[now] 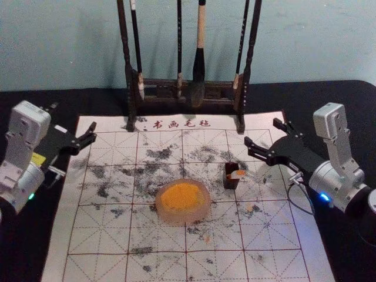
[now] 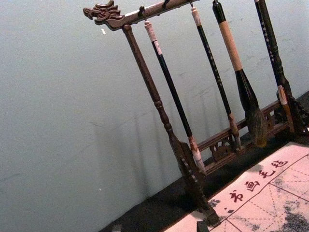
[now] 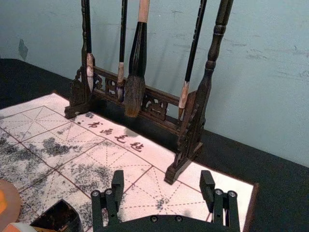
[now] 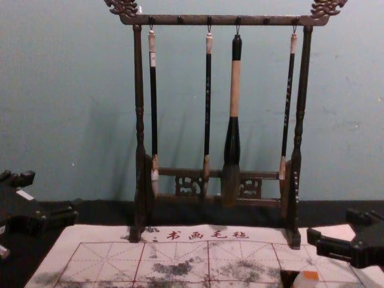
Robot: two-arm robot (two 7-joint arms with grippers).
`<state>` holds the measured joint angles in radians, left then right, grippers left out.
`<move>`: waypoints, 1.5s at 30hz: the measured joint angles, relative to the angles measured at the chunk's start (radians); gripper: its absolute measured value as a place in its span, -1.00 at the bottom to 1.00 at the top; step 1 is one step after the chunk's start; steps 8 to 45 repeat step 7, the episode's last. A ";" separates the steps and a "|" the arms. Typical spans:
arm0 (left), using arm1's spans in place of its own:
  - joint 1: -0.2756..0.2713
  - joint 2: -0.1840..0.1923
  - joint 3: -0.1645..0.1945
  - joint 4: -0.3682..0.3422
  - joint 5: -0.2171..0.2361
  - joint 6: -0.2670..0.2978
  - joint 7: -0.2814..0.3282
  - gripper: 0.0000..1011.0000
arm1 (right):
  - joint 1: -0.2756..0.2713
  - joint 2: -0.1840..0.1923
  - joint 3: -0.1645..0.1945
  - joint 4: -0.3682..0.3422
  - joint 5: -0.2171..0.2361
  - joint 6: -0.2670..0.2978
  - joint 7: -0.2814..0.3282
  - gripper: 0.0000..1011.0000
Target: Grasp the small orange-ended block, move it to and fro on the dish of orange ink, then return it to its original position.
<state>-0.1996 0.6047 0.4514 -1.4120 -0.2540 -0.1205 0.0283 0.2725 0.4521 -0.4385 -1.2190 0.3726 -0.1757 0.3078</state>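
Right gripper [image 1: 261,131] is hovering beside the far right part of the gridded calligraphy mat [image 1: 276,226], jaws released and standing wide apart; in the right wrist view the two tips are facing each other across a broad gap. Left gripper [image 1: 74,115] is hanging at the mat's far left edge, its jaws also released and spread. Task's piece, the small orange-ended block [image 1: 237,174], is resting at the mouth of a small dark box [image 1: 231,183], showing a pale body and an orange end; how deep it is sitting cannot be told. Box is standing upright on the mat, to the right of the ink dish [image 1: 183,220] and apart from it, between the dish and the right gripper. Dish is lying near the mat's middle, rounded, translucent-looking, holding orange ink [image 1: 182,192]. Dark smudges and a few orange marks are dotting the grid around it. Beyond, a dark carved brush stand [image 4: 228,20] is straddling the mat's far edge, its feet flanking the red printed characters [image 1: 182,124]. Four calligraphy brushes [image 4: 208,108] are hanging from its top bar, one much thicker than the others. Black cloth [image 1: 35,252] is covering the table beneath the mat.
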 joint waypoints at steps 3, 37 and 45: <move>0.000 0.000 0.000 0.000 0.000 0.000 0.000 0.98 | 0.000 0.000 0.000 0.000 0.000 0.000 0.000 0.98; 0.000 0.000 0.000 0.000 0.000 0.000 0.000 0.98 | 0.000 0.000 0.000 0.000 0.000 0.000 0.000 0.98; 0.000 0.000 0.000 0.000 0.000 0.000 0.000 0.98 | 0.000 0.000 0.000 0.000 0.000 0.000 0.000 0.98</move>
